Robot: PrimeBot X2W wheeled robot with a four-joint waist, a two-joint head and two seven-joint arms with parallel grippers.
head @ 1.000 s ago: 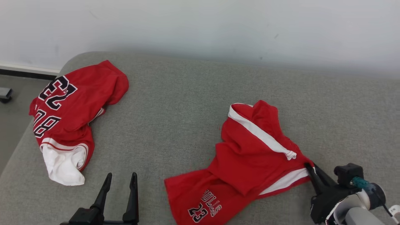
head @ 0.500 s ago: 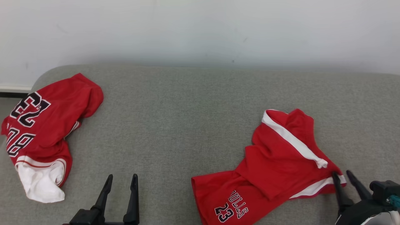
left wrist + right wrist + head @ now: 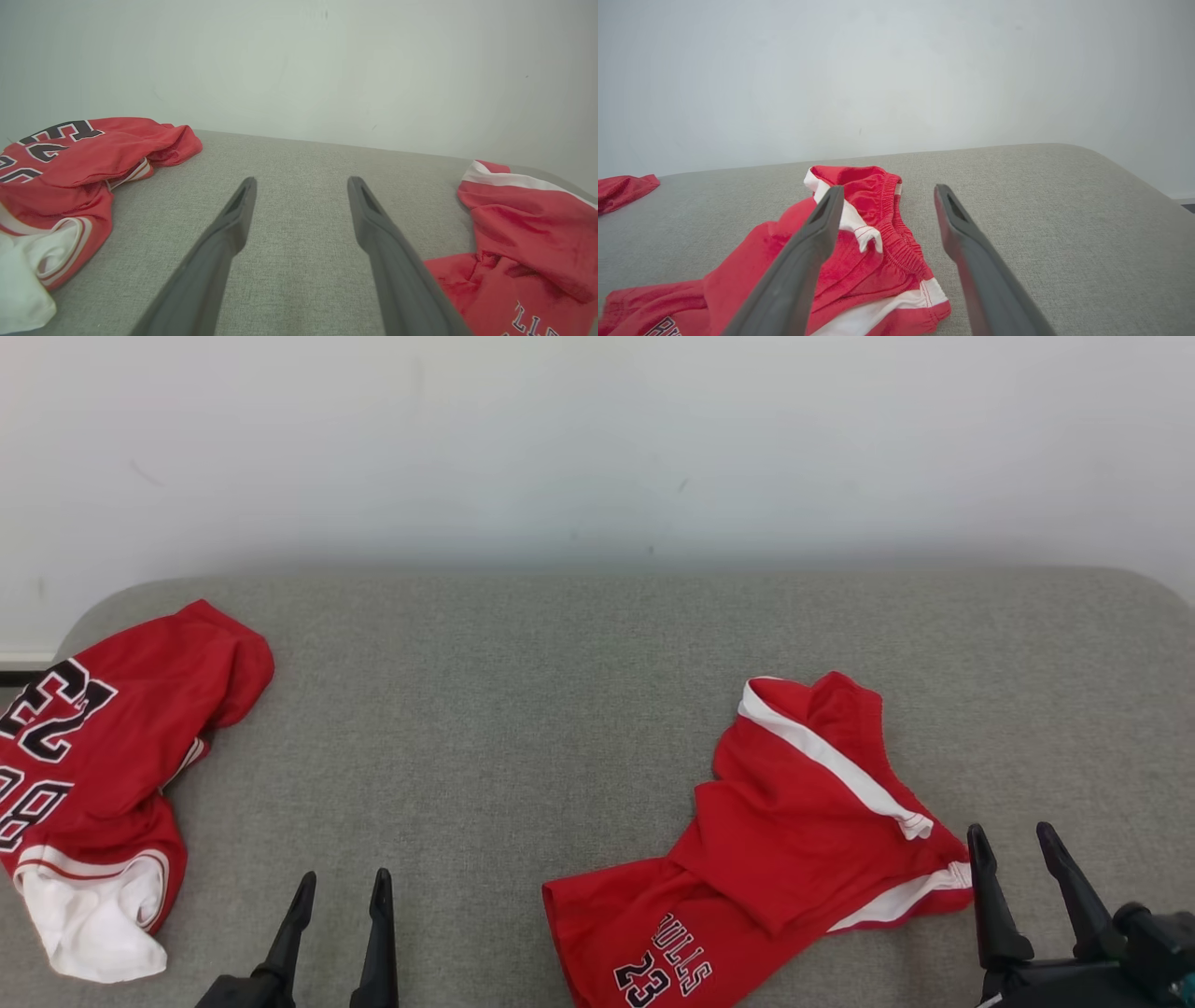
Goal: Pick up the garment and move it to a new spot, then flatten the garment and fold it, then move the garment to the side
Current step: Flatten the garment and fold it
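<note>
The garment, a pair of red shorts (image 3: 794, 840) with white side stripes and "BULLS 23" print, lies crumpled on the grey cushion (image 3: 523, 709) at the right. My right gripper (image 3: 1010, 831) stands open just right of the shorts' white-trimmed hem, holding nothing. In the right wrist view the shorts (image 3: 878, 275) lie under and left of the open right gripper (image 3: 888, 189). My left gripper (image 3: 344, 877) is open and empty at the lower left, over bare cushion. In the left wrist view the left gripper (image 3: 302, 179) has the shorts (image 3: 523, 219) off to its right.
A second red garment, a jersey (image 3: 103, 756) with black numbers and white lining, lies bunched at the cushion's left end. It also appears as the jersey (image 3: 70, 154) at the left. A white wall (image 3: 597, 448) backs the cushion. The cushion's rounded right end (image 3: 1134, 177) drops off.
My right gripper has opened and let go of the shorts' hem, and now sits just clear of it. The head camera has shifted. The left gripper stays open.
</note>
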